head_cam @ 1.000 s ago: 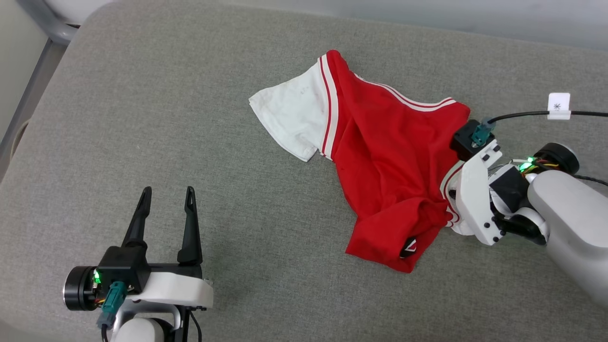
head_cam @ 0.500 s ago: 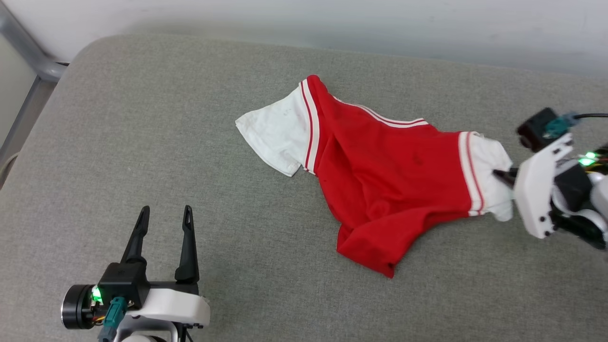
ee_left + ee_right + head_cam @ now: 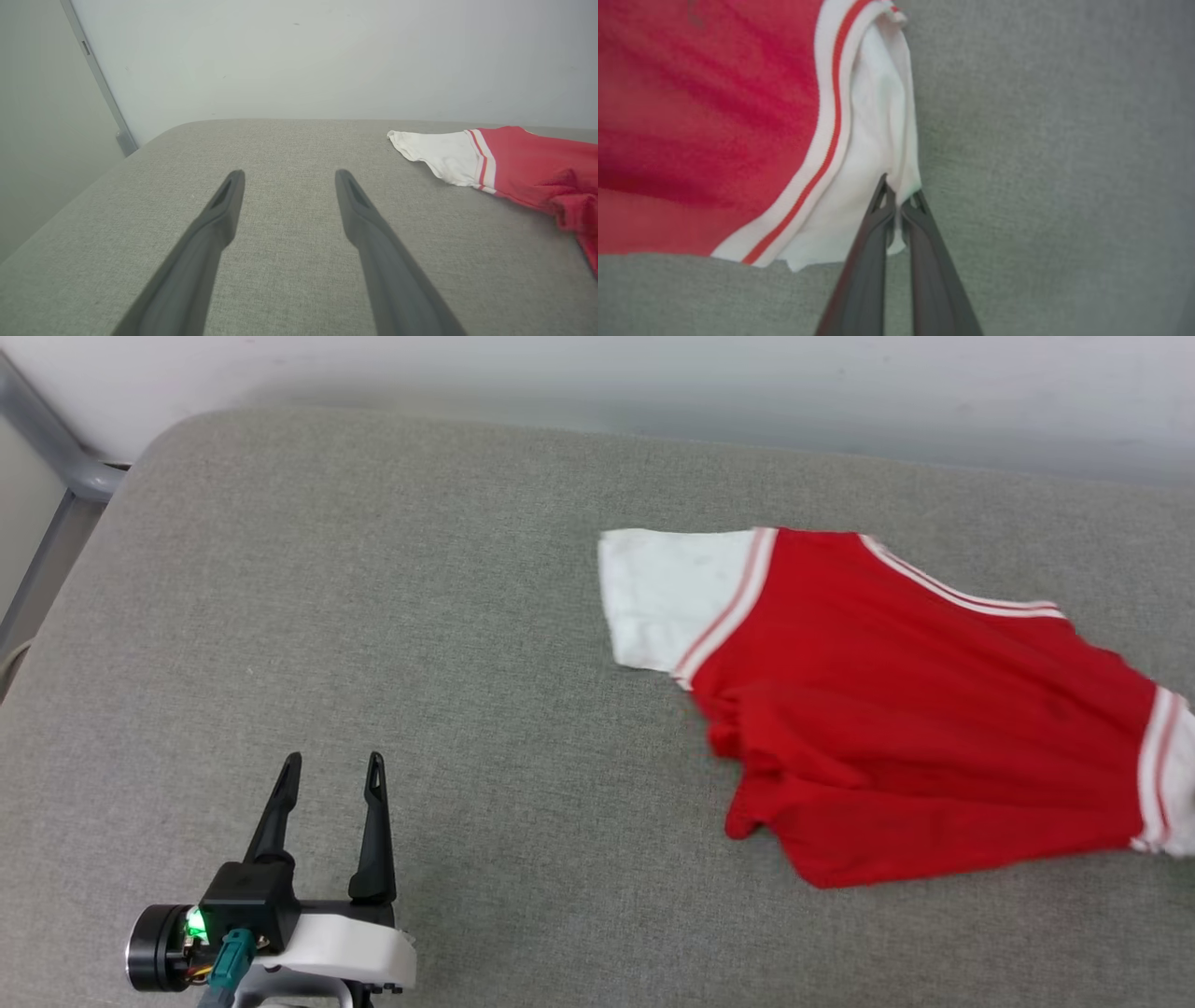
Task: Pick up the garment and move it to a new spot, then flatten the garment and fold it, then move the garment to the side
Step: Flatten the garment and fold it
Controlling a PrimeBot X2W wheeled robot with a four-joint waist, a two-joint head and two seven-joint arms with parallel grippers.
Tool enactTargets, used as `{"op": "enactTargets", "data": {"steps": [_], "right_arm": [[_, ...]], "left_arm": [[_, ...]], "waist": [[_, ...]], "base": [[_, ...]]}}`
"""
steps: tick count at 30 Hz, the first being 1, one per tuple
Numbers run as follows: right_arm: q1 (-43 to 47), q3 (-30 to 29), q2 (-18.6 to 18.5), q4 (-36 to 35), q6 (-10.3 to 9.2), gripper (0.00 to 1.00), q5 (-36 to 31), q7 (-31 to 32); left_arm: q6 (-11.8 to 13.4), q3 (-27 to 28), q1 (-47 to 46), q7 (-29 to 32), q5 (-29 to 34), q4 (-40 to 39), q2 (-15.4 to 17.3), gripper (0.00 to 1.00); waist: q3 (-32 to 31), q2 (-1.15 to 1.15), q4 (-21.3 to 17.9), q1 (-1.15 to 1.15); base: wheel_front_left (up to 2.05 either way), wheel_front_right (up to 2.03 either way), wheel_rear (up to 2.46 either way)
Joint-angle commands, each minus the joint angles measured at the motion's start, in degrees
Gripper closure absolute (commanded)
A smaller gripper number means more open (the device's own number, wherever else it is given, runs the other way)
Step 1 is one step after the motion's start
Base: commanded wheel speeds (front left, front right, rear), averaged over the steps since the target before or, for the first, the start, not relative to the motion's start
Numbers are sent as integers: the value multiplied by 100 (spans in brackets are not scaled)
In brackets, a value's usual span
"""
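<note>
The garment (image 3: 896, 709) sprawls on your grey bench (image 3: 373, 616), a wall (image 3: 327, 56) behind. Your right hand (image 3: 900, 187) is clenched on its white sleeve (image 3: 873, 154); left hand (image 3: 334, 762) released, well apart.

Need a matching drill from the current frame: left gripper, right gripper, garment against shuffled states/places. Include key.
Column one:
1. left gripper
2. right gripper
3. garment

Column two:
A. shut on a white sleeve
B. mostly red, on the grey cushion
C. open, holding nothing

Pairs: 1-C, 2-A, 3-B
</note>
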Motion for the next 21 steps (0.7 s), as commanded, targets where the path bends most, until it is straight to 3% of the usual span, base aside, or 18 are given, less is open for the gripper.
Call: {"op": "enactTargets", "data": {"steps": [1,8,9,10,19,21], "right_arm": [[178,-90,-52,234,-10,100,-24,26],[507,-572,263,1002,-10,100,48,-172],[496,-633,324,995,-10,54,41,-283],[469,-698,348,984,-10,0,-7,-446],[298,-1328,505,475,-9,0,-725,-2120],[336,-1748,693,205,-9,0,-1149,-2836]], "left_arm": [[-6,-1,-51,-15,25,10,-4,0],[-42,61,-74,-15,56,54,-4,0],[-38,83,-48,-15,53,63,-4,0],[-37,96,-17,-15,60,69,-5,0],[-49,181,161,-15,142,77,-4,0],[-52,224,241,-15,160,48,-4,0]], "waist": [[14,0,19,0],[10,0,33,0],[-15,0,13,0],[-41,0,-3,0],[-382,0,-198,0],[-477,0,-277,0]], "base": [[0,0,0],[0,0,0],[0,0,0],[0,0,0],[0,0,0],[0,0,0]]}}
